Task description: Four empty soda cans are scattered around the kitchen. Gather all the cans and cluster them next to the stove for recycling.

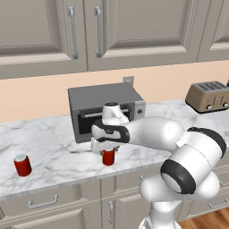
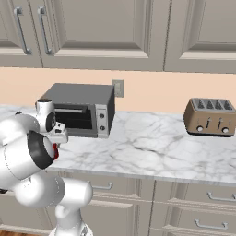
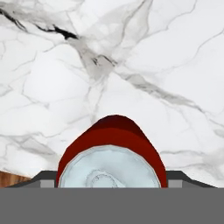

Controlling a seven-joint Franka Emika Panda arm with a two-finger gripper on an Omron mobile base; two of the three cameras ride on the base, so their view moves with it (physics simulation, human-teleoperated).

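Arm reaches out over the marble surface, hand pointing down in front of the toaster oven. A red soda can stands upright on the surface directly under the gripper, near the front edge, just in front of the toaster oven door. From the hand view the can's silver top sits right between the jaws, which appear set on either side of it; whether they actually press the can, can't tell. From the right base view only a sliver of red shows beside the arm's elbow. A second red can stands upright well to the left on the same surface, apart from the arm. A brown four-slot toaster sits far right by the wall.
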